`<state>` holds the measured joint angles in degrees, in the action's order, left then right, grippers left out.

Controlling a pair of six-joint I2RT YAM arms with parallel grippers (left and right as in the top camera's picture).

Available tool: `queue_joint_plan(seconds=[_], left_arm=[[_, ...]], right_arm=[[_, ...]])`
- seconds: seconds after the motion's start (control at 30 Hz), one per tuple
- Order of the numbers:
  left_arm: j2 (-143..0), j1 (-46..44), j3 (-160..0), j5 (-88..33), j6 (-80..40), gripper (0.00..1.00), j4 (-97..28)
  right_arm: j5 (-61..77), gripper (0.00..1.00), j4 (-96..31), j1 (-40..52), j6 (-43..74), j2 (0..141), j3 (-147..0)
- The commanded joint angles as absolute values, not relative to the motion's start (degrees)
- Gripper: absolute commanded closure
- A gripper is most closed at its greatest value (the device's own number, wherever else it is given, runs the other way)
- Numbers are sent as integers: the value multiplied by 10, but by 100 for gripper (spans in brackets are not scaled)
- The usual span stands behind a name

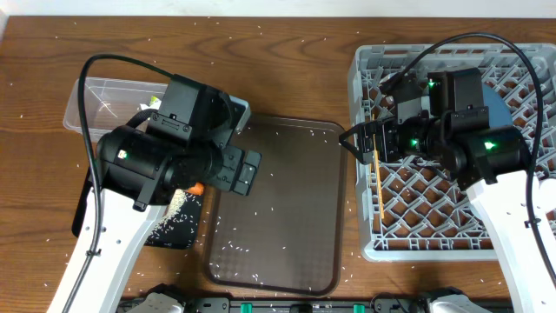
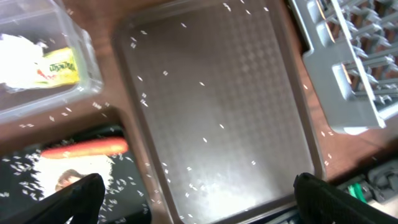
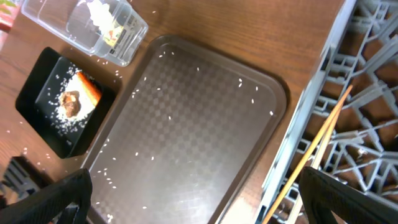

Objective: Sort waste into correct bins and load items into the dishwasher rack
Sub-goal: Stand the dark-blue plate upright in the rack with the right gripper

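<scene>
Carrot [image 2: 84, 148] lies in your black tray [image 2: 127, 200], beside rice [image 3: 67, 122] and the brown lump [image 3: 70, 103].
Your left gripper [image 2: 199, 208] gapes empty over the serving tray [image 2: 217, 93]; your right gripper [image 3: 199, 208] stands wide open too.

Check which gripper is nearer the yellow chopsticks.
Right. The right gripper hangs over the dishwasher rack at its left edge, just beside the chopsticks. The left gripper is across the brown serving tray, near the black tray.

Bright even light, slight blur
</scene>
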<state>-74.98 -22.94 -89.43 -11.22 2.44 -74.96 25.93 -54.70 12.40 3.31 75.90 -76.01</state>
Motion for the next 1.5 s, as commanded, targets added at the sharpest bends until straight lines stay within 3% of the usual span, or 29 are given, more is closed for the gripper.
queue_joint_plan(seconds=[0.0,0.23,0.7,0.93,1.3,1.47], left_arm=[[-749,-228,-894,-140,28,2,-767],[-742,-228,-894,-119,23,4,-790],[-643,-228,-894,145,-177,4,-810],[-626,-228,-894,146,-179,2,-802],[-629,-228,-894,146,-179,2,-805],[-629,-228,-894,146,-179,2,-805]], right_arm=[[246,1,-555,130,77,763,-763],[177,1,-597,151,103,764,-763],[162,1,-601,170,103,764,-763],[175,1,-607,170,103,764,-763],[311,1,-597,170,103,764,-763],[288,1,-636,159,99,764,-763]])
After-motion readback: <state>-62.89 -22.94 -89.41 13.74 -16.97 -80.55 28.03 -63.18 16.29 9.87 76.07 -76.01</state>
